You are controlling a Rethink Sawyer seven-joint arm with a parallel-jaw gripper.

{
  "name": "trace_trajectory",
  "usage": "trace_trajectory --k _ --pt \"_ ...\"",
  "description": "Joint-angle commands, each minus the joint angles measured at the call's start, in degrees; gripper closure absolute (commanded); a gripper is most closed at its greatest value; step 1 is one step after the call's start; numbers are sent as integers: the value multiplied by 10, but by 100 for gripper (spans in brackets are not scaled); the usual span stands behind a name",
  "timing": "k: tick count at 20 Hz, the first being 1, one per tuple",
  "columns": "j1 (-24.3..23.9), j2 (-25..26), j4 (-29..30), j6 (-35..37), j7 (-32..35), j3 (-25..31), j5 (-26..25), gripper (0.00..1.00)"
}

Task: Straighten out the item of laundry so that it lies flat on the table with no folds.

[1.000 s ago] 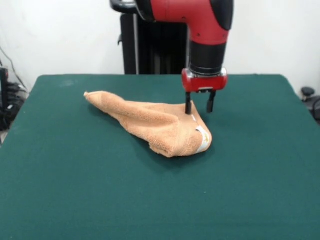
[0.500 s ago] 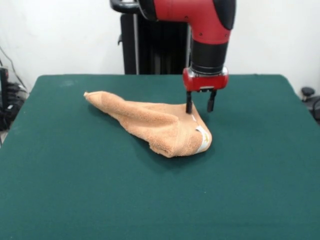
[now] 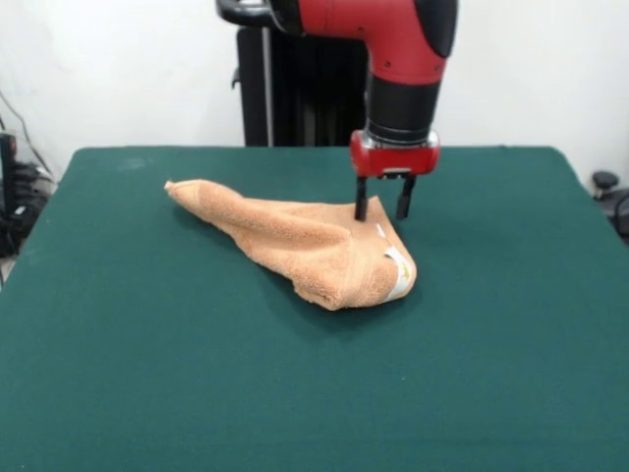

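Towel (image 3: 313, 248) sits a little far of the counter's middle, bunched into a long wedge on the green counter (image 3: 147, 393). Not flat: several layers are folded over each other, with a thick rounded lump at the near-right end. The white label (image 3: 397, 273) shows on that lump.

Long axis runs from far-left to near-right. The narrow tip points far-left; the fat end points near-right, toward the label.

Pincer (image 3: 381, 208) hangs from the red arm over the far-right edge of the lump. It is released, two black fingers (image 3: 361, 204) spread apart, nothing between them. One finger looks to be at the cloth's far edge; I can't tell whether it touches. The other stands over bare counter just beside the towel.

My read: I am lining up a grab on the fat end.

How I'd do it well:
- Take only the top layer at the edge, not the whole lump, or the folds just travel together.
- Pull away from the narrow tip, along the long axis, so the wedge opens.
- Keep the lift low; a high lift risks the cloth flopping back on itself.
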Motion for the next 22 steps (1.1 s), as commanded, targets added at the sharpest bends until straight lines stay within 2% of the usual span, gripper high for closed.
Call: trace_trajectory --k 1,17,22 --pt "14 8 2 -43 115 14 6 0" --pt "13 2 15 -50 118 16 7 0" --pt "26 4 15 -36 122 -1 17 0"
